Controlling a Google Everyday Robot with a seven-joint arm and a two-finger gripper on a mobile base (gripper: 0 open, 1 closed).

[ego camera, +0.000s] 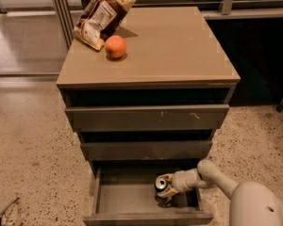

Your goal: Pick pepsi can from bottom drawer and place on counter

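Orange just beside a tilted brown snack bag. Scratched drawer front on top, middle drawer under it, both slightly out. Speckled floor all round. Tool low, beneath the middle drawer.

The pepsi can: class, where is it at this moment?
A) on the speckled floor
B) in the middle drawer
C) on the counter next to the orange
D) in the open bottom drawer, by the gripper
D: the pepsi can sits in the open bottom drawer with the gripper right at it, while the counter carries an orange and a snack bag.
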